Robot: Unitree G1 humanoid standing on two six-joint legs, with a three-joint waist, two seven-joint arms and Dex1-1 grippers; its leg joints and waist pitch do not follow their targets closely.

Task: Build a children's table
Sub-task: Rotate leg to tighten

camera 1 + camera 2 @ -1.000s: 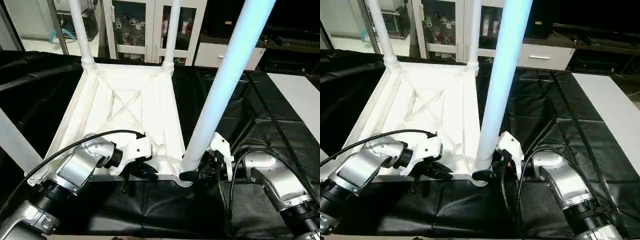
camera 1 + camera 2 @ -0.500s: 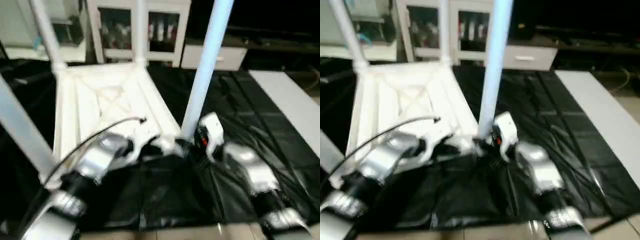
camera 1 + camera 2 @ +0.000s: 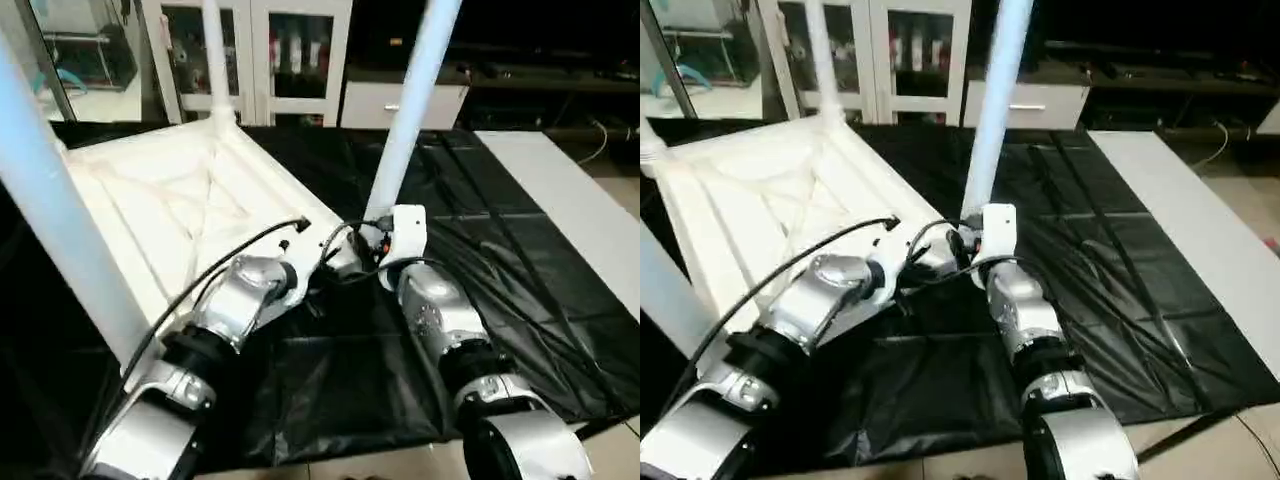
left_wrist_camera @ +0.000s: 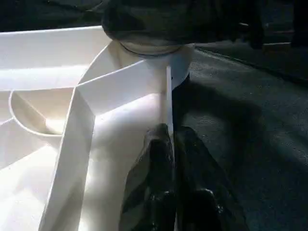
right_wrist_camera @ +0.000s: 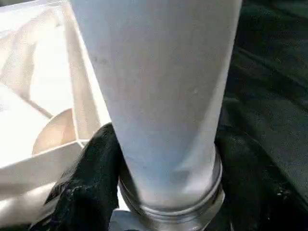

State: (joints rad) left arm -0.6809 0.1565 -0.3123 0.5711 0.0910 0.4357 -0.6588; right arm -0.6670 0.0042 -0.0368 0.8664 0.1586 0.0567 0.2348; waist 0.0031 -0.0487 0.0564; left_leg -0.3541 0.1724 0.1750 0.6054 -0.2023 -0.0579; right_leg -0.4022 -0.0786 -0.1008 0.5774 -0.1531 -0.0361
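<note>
Now, no lettering readable anywhere on the white plastic. Upside down on the black sheet (image 3: 520, 290), the children's table (image 3: 150, 190), ribbed underside up, X-ribs plain to see, legs pointing up and slightly tilted. Nearest corner of the top turned toward the robot, long axis running away from that corner toward the glass-door cabinet (image 3: 270, 55). At that near corner, one leg (image 3: 410, 120) seated in its rounded socket, rising steeply past the frame's upper edge. Right gripper (image 5: 166, 192) wrapped around the base of that leg, black fingers (image 5: 91, 168) on both sides of the collar, grasping it. Left gripper (image 4: 174, 183) just beside the same corner, pinched tight on the thin rim of the top, one finger inside the wall and one outside. Both silver forearms crowded together at that corner. Wide bare sheet to the right of the leg, out to a pale board (image 3: 570, 210). Another leg (image 3: 60, 210) large in the foreground, left of the top.
</note>
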